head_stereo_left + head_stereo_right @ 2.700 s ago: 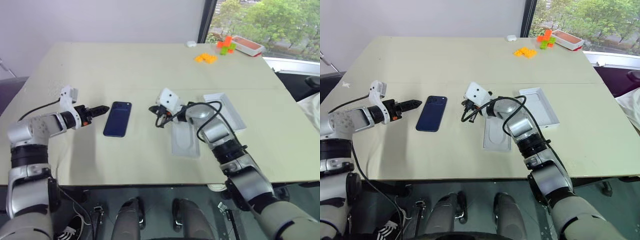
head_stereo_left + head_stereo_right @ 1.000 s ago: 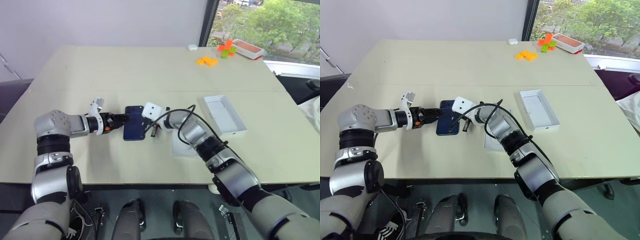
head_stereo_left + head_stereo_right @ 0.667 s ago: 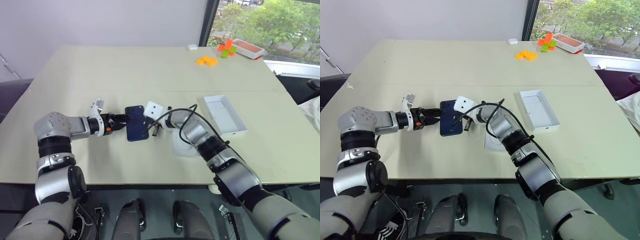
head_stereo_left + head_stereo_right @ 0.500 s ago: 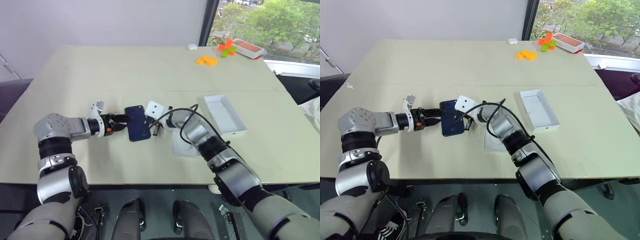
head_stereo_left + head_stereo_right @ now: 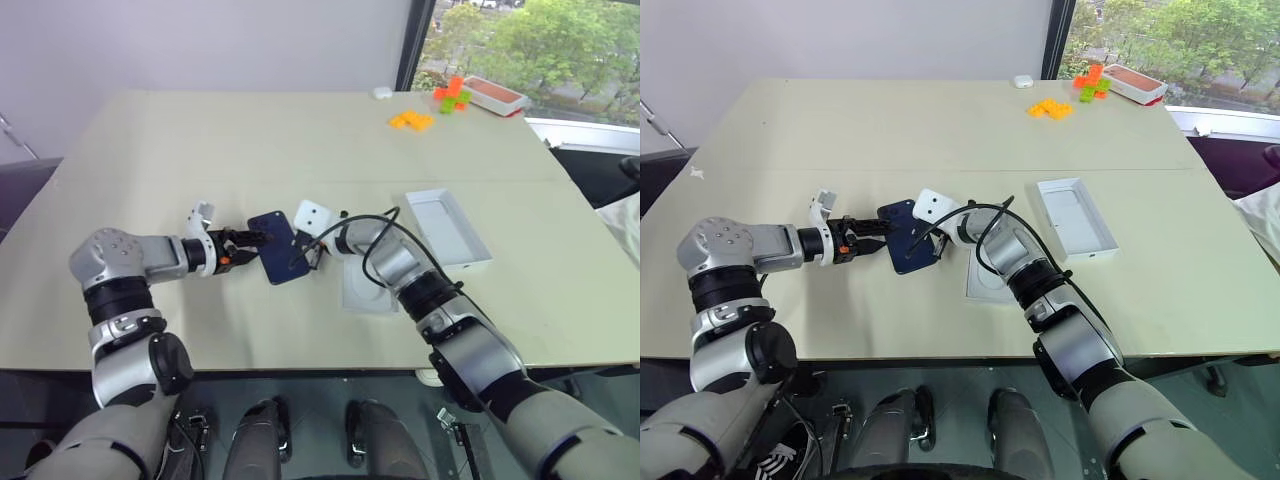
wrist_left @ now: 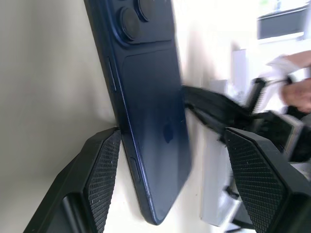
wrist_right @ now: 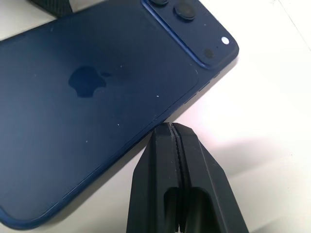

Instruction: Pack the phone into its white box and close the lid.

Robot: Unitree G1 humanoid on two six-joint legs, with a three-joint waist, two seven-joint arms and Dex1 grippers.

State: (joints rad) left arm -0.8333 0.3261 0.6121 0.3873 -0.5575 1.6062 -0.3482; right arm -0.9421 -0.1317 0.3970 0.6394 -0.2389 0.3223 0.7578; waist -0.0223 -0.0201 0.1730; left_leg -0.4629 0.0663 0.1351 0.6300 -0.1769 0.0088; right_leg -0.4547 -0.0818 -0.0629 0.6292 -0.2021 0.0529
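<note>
- The phone (image 5: 277, 260) lies glossy back up on the pale desk (image 5: 250, 140), skewed, its camera cluster at the far corner, near the middle of the desk's near half.
- Left gripper (image 5: 255, 241) comes in from the phone's left side, fingers spread wide; in the left wrist view one finger pad (image 6: 104, 170) sits against the phone's long edge while the other stands off on the far side of it, so the phone lies between the two.
- Right gripper (image 7: 173, 133) meets the phone from the opposite side, its two fingers pressed flat together, tips right at the phone's long edge, pinching nothing.
- Just right of the phone, partly under the right arm, lies a flat white insert (image 5: 366, 292).
- Farther right rests the white tray (image 5: 447, 229), open side up, well apart from the phone.
- At the desk's far right corner: orange blocks (image 5: 411, 120), orange and green pieces (image 5: 452, 93), and a red-and-white container (image 5: 496, 94).
- A small white object (image 5: 382, 93) sits at the far edge.
- Beyond: a plain wall, a dark window frame, green trees outside.
</note>
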